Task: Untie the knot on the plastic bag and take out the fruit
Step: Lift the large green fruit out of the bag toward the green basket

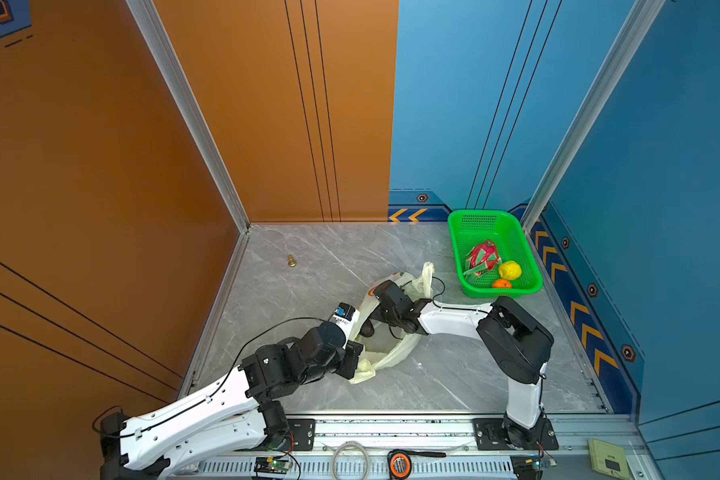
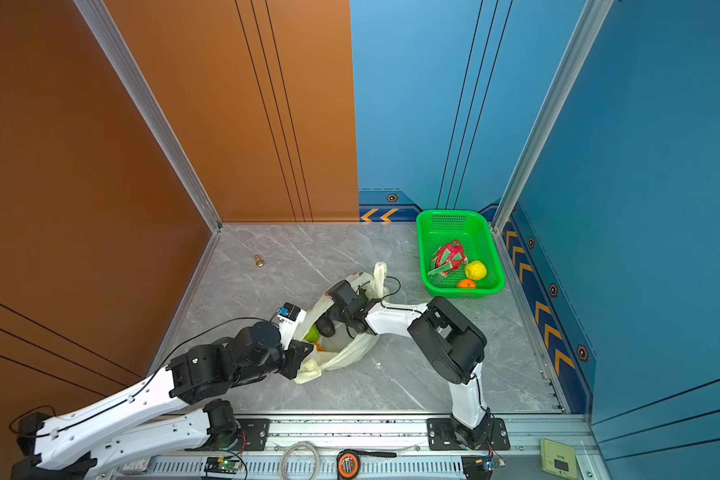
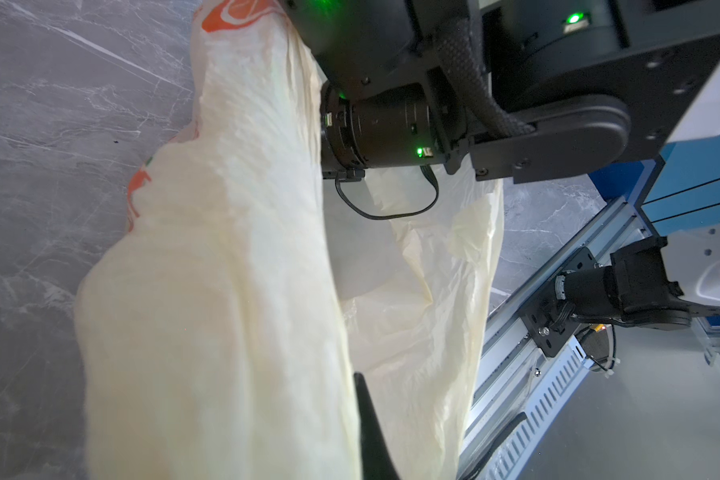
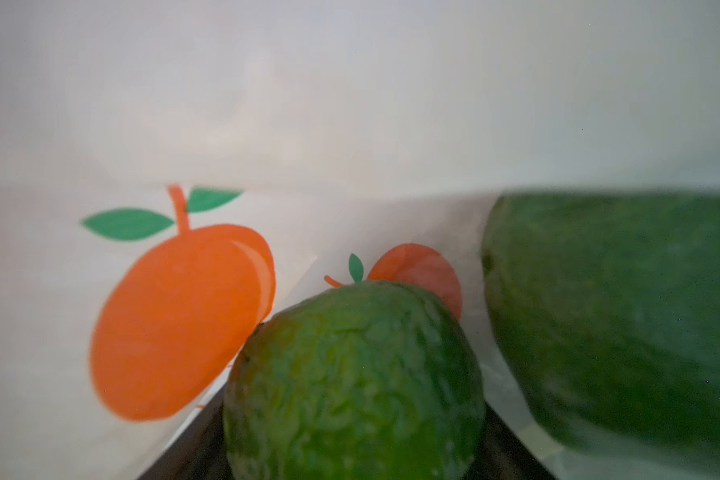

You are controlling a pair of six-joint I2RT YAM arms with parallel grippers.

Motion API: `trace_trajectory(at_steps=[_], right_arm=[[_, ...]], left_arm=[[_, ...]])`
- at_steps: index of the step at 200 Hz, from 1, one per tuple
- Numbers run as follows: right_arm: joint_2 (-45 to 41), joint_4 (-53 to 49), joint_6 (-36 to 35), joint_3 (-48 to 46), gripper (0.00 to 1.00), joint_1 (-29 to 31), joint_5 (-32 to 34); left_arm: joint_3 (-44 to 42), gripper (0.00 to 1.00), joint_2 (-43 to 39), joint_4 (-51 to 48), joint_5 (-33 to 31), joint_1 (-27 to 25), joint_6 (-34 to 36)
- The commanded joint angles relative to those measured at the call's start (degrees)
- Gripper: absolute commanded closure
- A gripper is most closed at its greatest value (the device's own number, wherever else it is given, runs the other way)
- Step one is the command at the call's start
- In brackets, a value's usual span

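The plastic bag (image 1: 395,353) lies on the grey floor with its mouth open; no knot shows. My left gripper (image 1: 360,362) is shut on the bag's near rim, and the film covers its fingers (image 3: 371,428). Inside the bag, my right gripper (image 4: 352,415) is closing on a green round fruit (image 4: 354,374), one dark finger against each side. A dark avocado (image 4: 620,324) lies beside it. In a top view the avocado (image 2: 326,327), the green fruit (image 2: 312,333) and a bit of orange fruit (image 2: 317,346) show in the bag's mouth.
A green basket (image 1: 474,220) at the back right holds a dragon fruit (image 1: 483,255), a lemon (image 1: 510,270) and an orange (image 1: 501,284). A small brass figure (image 1: 292,261) stands at the back left. Walls close three sides, and a rail with a tape measure (image 1: 400,463) runs along the front.
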Motion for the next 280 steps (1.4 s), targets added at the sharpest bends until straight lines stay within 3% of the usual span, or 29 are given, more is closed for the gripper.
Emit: trace_trajectory(at_steps=[1,97,190,235,280], right_arm=[[-4.9,-0.4,-0.8,-2.3,0.42,0.3,-1.0],[-24.7,-14.4,-3.2,-8.6,0.43,6.1,-0.7],[-37.8,-34.8,-7.1,2.0,0.43,11.4,0.4],[-40.5,-41.5,-10.7,11.0,0.43,6.0,-1.8],[-41.6,-41.6,-14.1,14.8,0.43,-10.5,-9.3]], left_arm=[[-0.6,1.0,-0.2,-0.4,-0.7,-0.9,-0.4],[-0.3,1.0,-0.4,0.6,-3.7,-0.9,0.5],[-0.5,1.0,-0.1,1.3,-4.7,-0.9,0.7],[-0.4,1.0,0.2,1.3,-4.6,-0.8,0.9],[-0.2,1.0,0.4,1.3,-4.5,-0.9,1.0]])
